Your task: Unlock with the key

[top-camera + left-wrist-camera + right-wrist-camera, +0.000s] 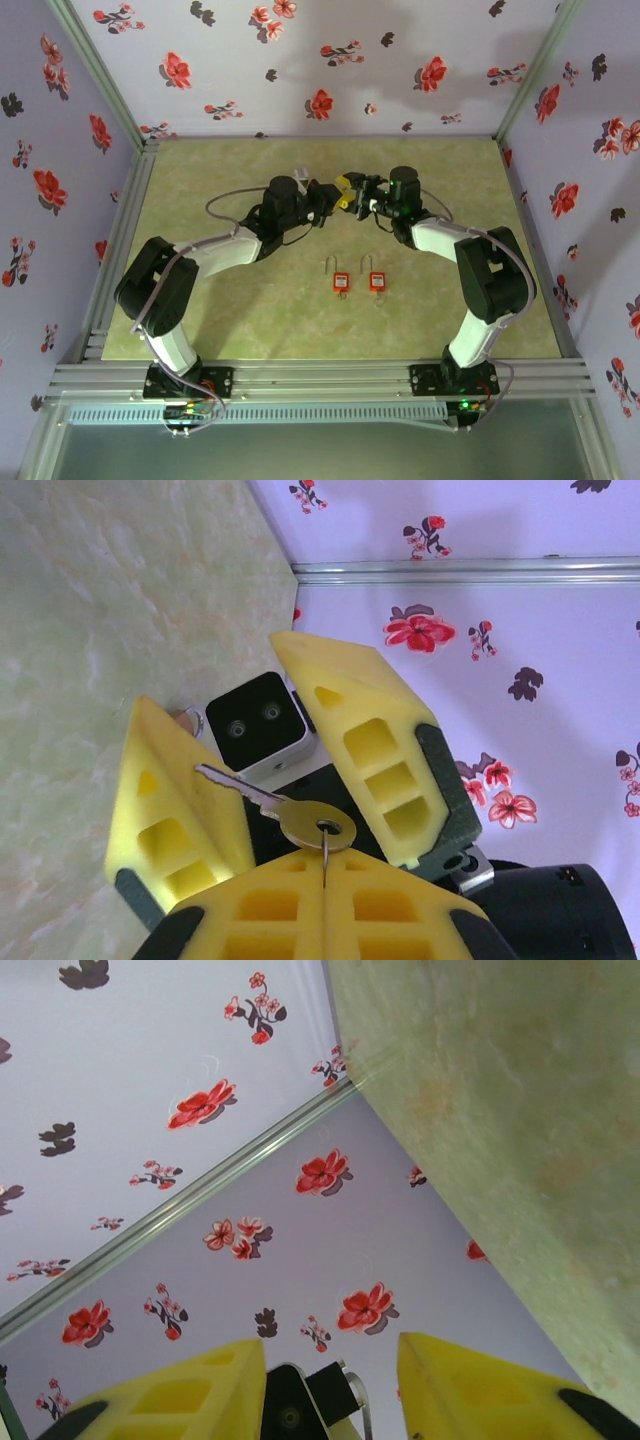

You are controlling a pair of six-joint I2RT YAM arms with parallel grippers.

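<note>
The key (300, 818), pinched by its ring (324, 848) in the clamped left gripper (322, 865), is straddled by the half-spread right gripper (330, 1345), which is best closed squarely on the brass head, blade left free, for the padlocks (341, 281) lying at 6 o'clock of both.

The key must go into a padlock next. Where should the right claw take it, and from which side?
Probably the round bow, pads on its flat faces, coming from opposite the left claw, which pinches the ring. The bow is broad and flat, and the slim blade is left free.
</note>
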